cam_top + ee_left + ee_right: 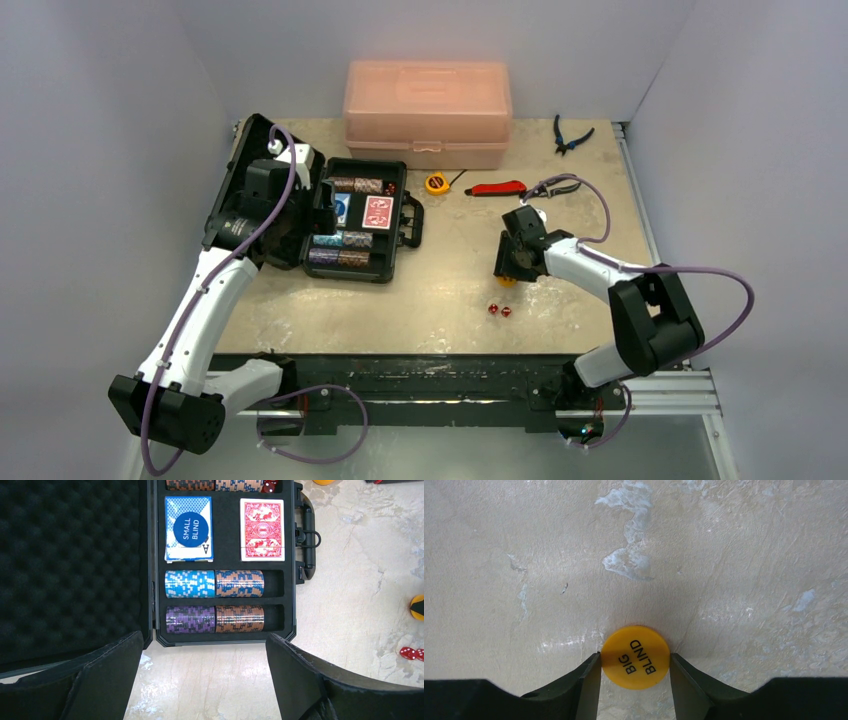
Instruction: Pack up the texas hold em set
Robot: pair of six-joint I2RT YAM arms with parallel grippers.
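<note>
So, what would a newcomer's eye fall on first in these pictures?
Probably the open black case left of centre, holding colourful chip stacks and two card decks. Next, the yellow BIG BLIND disc right of centre, gripped by the right tool, and the large pink box at the far edge.

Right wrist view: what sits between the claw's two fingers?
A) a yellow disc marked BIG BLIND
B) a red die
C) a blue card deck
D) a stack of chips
A: the yellow disc, printed BIG BLIND, is pinched at its two sides by the right claw.
</note>
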